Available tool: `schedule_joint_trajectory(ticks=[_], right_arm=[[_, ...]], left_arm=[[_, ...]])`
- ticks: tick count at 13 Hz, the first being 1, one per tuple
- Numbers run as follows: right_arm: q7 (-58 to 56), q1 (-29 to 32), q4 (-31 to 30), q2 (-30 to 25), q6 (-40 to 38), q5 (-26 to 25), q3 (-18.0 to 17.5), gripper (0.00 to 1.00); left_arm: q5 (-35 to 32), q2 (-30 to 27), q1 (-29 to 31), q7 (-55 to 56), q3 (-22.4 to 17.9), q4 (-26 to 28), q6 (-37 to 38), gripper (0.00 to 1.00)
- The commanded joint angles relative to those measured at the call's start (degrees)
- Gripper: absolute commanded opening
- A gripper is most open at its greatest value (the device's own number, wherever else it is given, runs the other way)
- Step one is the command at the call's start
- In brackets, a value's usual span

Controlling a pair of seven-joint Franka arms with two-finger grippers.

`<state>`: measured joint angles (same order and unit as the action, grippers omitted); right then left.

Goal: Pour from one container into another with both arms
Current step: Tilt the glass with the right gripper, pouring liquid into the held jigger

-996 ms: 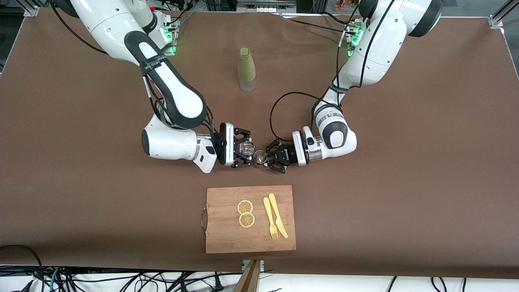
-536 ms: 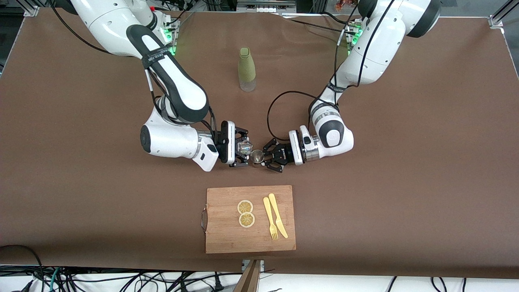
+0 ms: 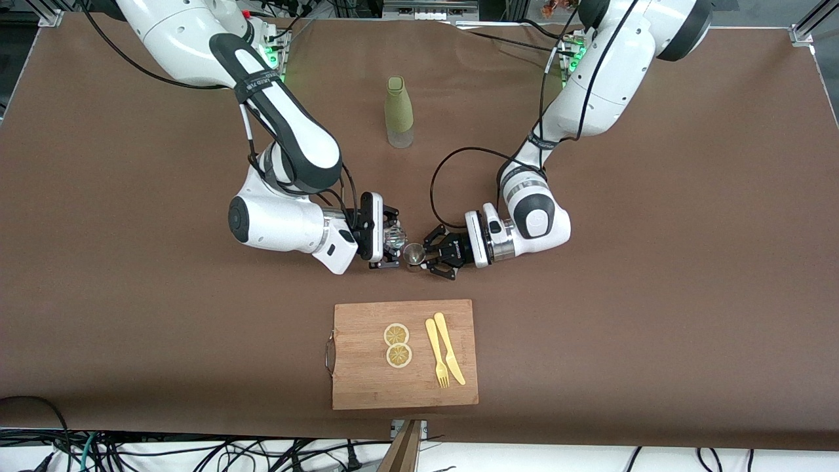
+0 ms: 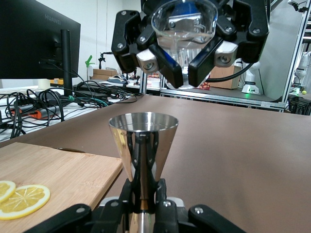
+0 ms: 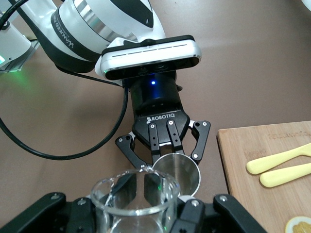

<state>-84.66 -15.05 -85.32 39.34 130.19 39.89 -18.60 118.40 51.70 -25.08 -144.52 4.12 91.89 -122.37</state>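
Note:
My right gripper [image 3: 390, 242] is shut on a clear glass beaker [image 3: 395, 237], tipped with its lip toward a small steel jigger [image 3: 414, 254]. My left gripper [image 3: 430, 254] is shut on the jigger's narrow waist and holds it upright just above the table. In the left wrist view the jigger's cone [image 4: 142, 143] rises from my left gripper [image 4: 143, 193], and the beaker [image 4: 184, 26] hangs above it. In the right wrist view the beaker [image 5: 132, 196] sits in my right gripper [image 5: 141, 195], its spout at the jigger's rim [image 5: 177, 171]. I see no liquid.
A green bottle [image 3: 398, 111] stands nearer the robots' bases. A wooden cutting board [image 3: 367, 383] lies nearer the front camera than the grippers, carrying two lemon slices [image 3: 396, 334], a yellow fork [image 3: 436, 354] and a yellow knife [image 3: 449, 347]. Cables trail from the left arm.
Both grippers have barely shifted. The right wrist has turned, tipping the beaker more over the jigger.

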Motion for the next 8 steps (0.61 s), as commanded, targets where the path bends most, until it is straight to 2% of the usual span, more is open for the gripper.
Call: schedule_joint_trajectory(ticks=[1,3,8], right_arm=[[3.43,-0.42,-0.46,-1.19,0.42,-1.92,-0.12,0.00],[6.86,-0.86,0.33,-1.10,0.42,-5.25,-0.12,0.00],[8.02,-1.04,0.51,-0.93,0.50,-5.62,-0.04,0.00]], left_arm=[[2.54,0.77,-0.50,-1.73,0.28,-1.54,-1.38,0.00],[2.54,0.77,-0.41,-1.73,0.80,-1.54,-1.47,0.00],[2.54,0.77,-0.32,-1.73,0.98,-1.54,-1.47,0.00]])
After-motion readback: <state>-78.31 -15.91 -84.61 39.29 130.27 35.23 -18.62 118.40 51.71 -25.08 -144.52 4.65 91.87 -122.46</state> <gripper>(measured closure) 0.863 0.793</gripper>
